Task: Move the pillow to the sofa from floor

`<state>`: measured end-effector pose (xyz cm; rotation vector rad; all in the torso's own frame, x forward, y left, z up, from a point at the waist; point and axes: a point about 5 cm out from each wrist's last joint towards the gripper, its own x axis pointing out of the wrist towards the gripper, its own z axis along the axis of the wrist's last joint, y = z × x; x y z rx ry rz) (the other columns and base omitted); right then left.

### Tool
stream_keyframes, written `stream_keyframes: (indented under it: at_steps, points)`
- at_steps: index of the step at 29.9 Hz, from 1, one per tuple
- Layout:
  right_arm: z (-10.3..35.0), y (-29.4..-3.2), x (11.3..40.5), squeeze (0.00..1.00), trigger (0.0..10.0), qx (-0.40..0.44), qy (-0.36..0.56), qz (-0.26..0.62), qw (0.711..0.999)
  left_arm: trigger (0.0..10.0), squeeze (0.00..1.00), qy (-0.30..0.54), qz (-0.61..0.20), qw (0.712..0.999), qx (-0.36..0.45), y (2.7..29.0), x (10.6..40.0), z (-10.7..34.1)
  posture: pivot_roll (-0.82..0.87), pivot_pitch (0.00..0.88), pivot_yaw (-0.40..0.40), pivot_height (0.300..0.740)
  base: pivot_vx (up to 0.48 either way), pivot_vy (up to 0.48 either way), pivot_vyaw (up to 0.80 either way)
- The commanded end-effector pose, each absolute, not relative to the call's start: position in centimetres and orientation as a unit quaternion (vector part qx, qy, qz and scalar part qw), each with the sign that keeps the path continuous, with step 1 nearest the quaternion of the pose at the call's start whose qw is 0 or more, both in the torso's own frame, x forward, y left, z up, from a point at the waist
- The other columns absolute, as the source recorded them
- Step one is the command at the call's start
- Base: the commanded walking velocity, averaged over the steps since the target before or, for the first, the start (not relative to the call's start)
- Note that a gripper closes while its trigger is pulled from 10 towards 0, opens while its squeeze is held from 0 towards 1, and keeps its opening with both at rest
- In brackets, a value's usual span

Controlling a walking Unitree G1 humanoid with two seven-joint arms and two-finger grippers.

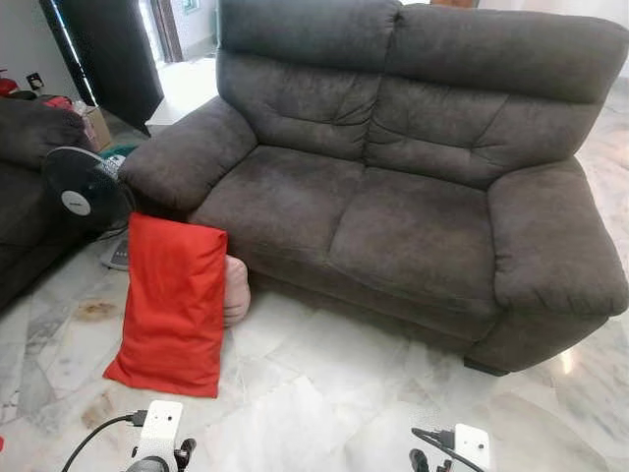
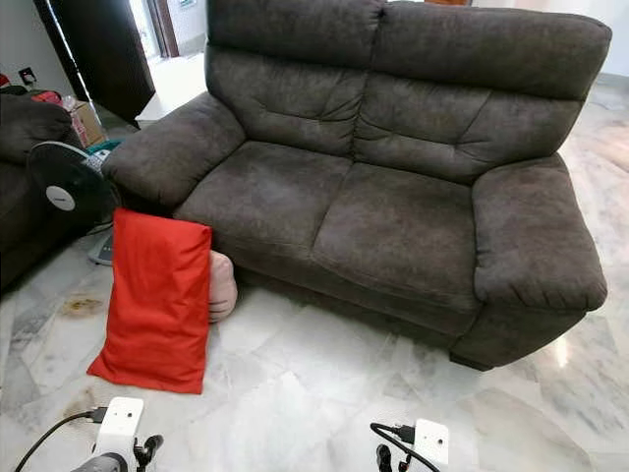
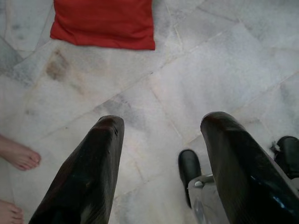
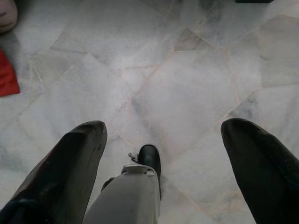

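A red pillow [image 1: 173,303] stands on the marble floor, leaning against the front left corner of the dark grey two-seat sofa [image 1: 393,197]. A pinkish cushion [image 1: 236,287] lies behind it at the sofa's base. Both arms hang low at the bottom of the eye views. In the left wrist view my left gripper [image 3: 161,140] is open over bare floor, with the red pillow [image 3: 103,22] a short way ahead of its fingers. My right gripper [image 4: 163,140] is open above the floor, a corner of the pillow [image 4: 7,77] off to one side.
A black fan [image 1: 84,189] stands left of the pillow, beside a second dark sofa [image 1: 25,187]. A cardboard box [image 1: 95,126] and a doorway lie behind. A person's bare feet [image 3: 18,156] are on the floor near my left gripper. The marble floor [image 1: 334,393] stretches before the sofa.
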<state>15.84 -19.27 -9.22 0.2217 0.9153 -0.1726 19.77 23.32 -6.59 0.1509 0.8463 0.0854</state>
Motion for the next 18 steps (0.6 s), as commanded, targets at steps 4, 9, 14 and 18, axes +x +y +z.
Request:
stream_keyframes:
  at_steps: [4,9,14,18]
  points:
    - [-9.11,-19.44,15.9,0.0,10.0,0.101,0.432,-0.083,0.892,10.0,0.0,0.413,0.04,0.908,0.064,23.19,19.8,-6.62,0.05,0.0,-0.033,0.74,0.0,0.0,0.6]
    - [-9.19,-19.14,15.82,0.0,10.0,0.113,0.435,-0.073,0.891,10.0,0.0,0.411,0.039,0.909,0.065,23.21,19.85,-6.58,0.05,0.0,-0.033,0.74,0.0,0.0,0.8]
    - [-9.27,-18.91,15.73,0.0,10.0,0.13,0.435,-0.074,0.888,10.0,0.0,0.411,0.035,0.908,0.069,23.24,19.9,-6.55,0.05,0.0,-0.033,0.74,0.0,0.0,0.61]
    - [-9.28,-18.93,15.69,0.0,10.0,0.132,0.435,-0.076,0.887,10.0,0.0,0.411,0.032,0.908,0.07,23.24,19.92,-6.54,0.05,0.0,-0.033,0.74,0.274,0.0,0.0]
